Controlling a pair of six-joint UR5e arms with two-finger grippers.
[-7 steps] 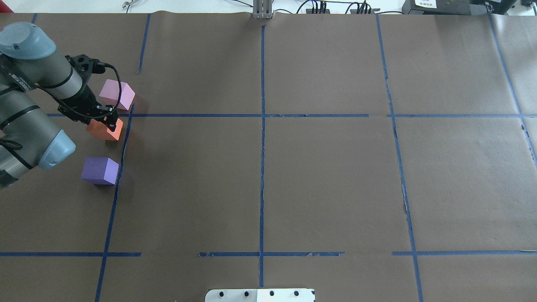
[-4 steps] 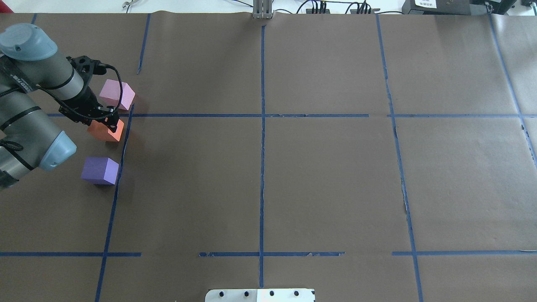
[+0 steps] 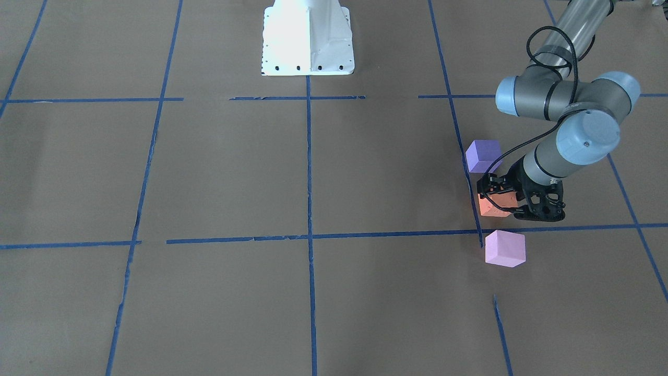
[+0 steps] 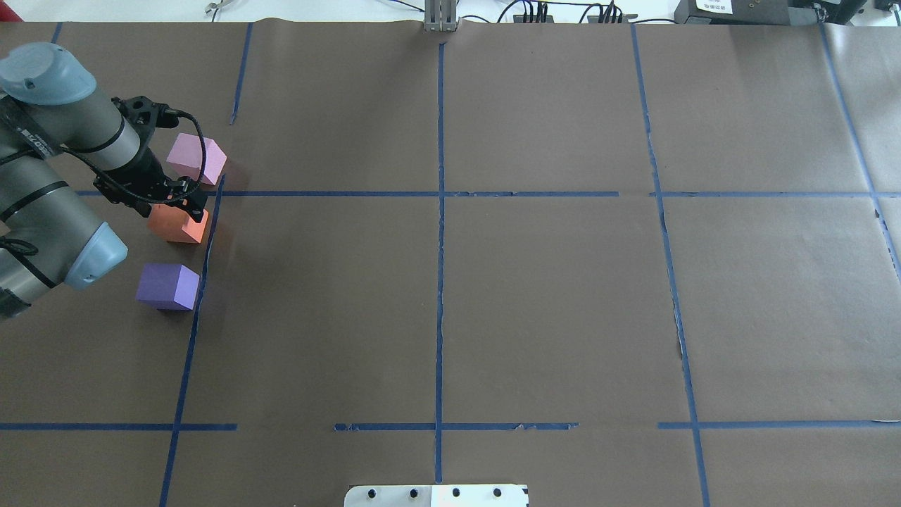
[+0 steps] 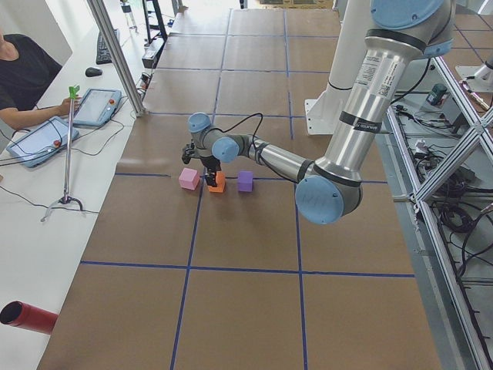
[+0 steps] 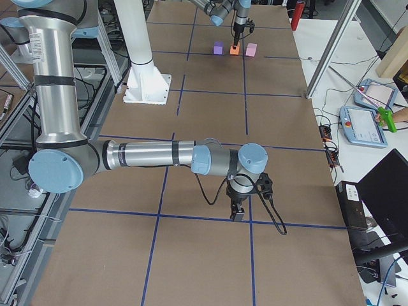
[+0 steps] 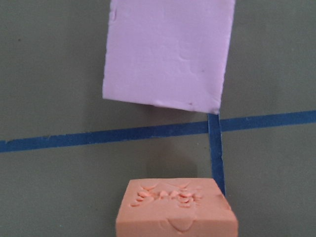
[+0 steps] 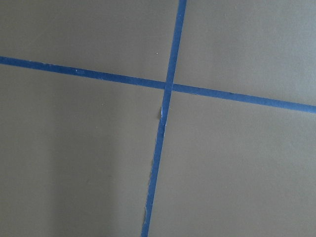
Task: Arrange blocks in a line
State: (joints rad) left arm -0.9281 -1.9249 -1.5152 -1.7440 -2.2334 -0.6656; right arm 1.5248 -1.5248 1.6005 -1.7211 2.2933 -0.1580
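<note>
Three foam cubes stand in a row beside a blue tape line at the table's left. The pink-lilac block is farthest from the robot, the orange block is in the middle and the purple block is nearest. My left gripper is opening at the orange block, low at the table. The left wrist view shows the orange block below the pink block. My right gripper shows only in the exterior right view, over bare paper far from the blocks. I cannot tell whether it is open.
Brown paper with a blue tape grid covers the table. The white robot base plate stands at the robot's side. An operator with tablets sits beyond the table's far edge, and a red cylinder lies there.
My left gripper and the orange block have shifted slightly toward the robot, a little closer to the purple block. The pink and purple blocks have not moved.
</note>
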